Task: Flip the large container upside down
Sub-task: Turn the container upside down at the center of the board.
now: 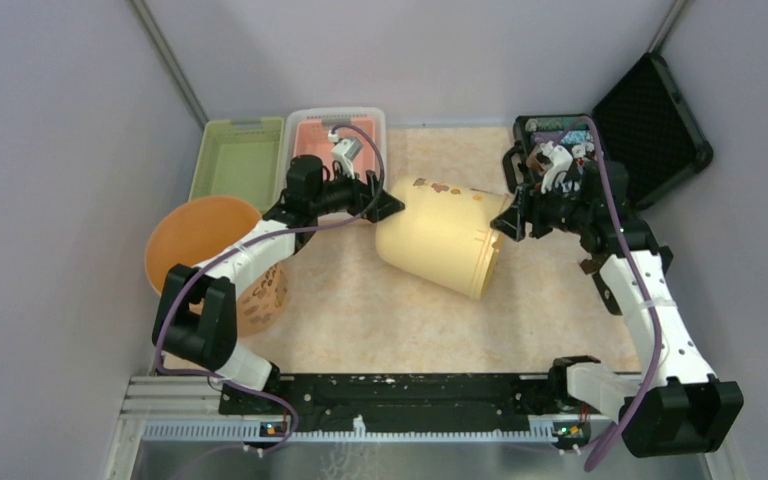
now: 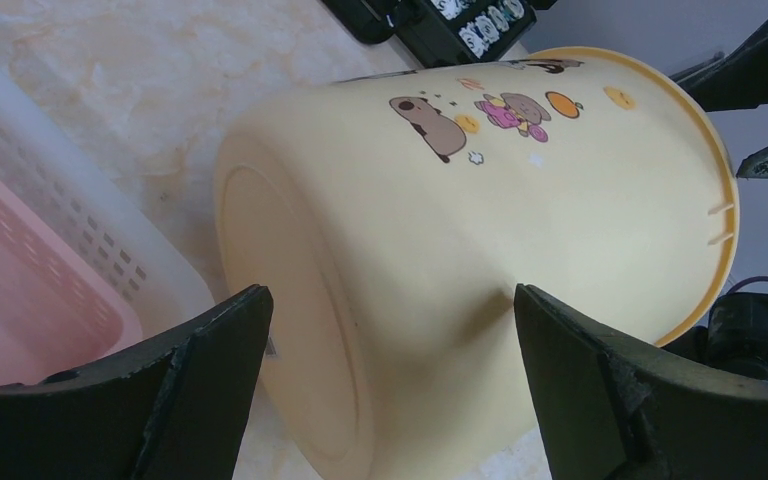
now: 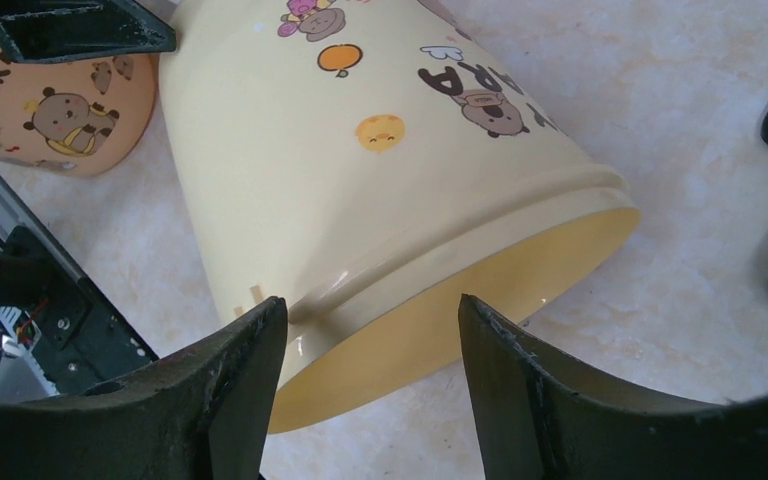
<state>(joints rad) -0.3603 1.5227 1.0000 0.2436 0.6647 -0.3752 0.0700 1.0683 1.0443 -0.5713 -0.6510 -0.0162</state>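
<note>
The large container (image 1: 440, 240) is a pale yellow bucket with cartoon prints, lying tilted on its side mid-table, its open mouth toward the near right. My left gripper (image 1: 392, 203) is open wide at the bucket's closed base (image 2: 290, 300), one finger on each side of the base edge, neither pressing it. My right gripper (image 1: 505, 222) is at the far side of the rim. In the right wrist view its jaws (image 3: 372, 300) stand open astride the rim (image 3: 480, 260), the left finger close against the outer lip.
An orange bucket (image 1: 200, 235) with cartoon prints stands at the left, beside my left arm. A green basket (image 1: 238, 160) and a white basket with a pink inner one (image 1: 338, 125) sit at the back. A black case (image 1: 650, 130) and a tray of parts (image 1: 560, 130) are at the back right.
</note>
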